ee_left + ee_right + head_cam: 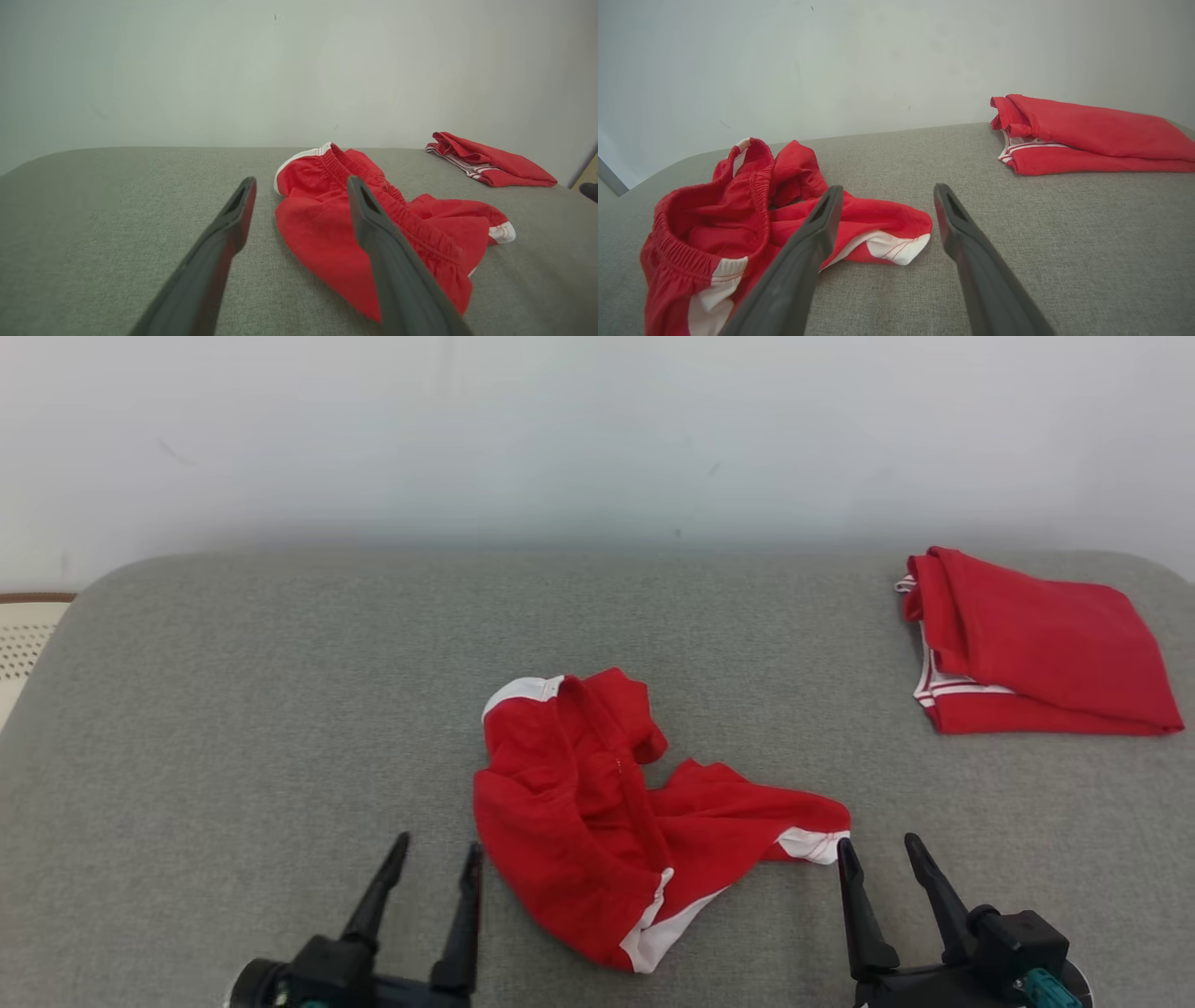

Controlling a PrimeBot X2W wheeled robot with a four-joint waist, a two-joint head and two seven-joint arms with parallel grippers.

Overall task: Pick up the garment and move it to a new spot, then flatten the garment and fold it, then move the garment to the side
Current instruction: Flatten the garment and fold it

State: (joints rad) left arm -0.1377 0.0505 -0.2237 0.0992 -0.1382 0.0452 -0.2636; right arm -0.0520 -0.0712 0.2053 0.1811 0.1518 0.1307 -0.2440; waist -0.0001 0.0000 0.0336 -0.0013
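The garment is a pair of red shorts with white trim, lying crumpled at the middle front of the grey padded table. It also lies ahead in the left wrist view as the garment and at the left in the right wrist view as the garment. My left gripper stands open just left of the garment, nothing between its fingers. My right gripper stands open just right of the white-trimmed leg end, also holding nothing. In the wrist views the left gripper and the right gripper both show their fingers spread.
A second red garment, folded, lies at the back right of the table, also seen as the folded garment and the folded garment. A pale wall rises behind the table. A perforated cream object sits past the left edge.
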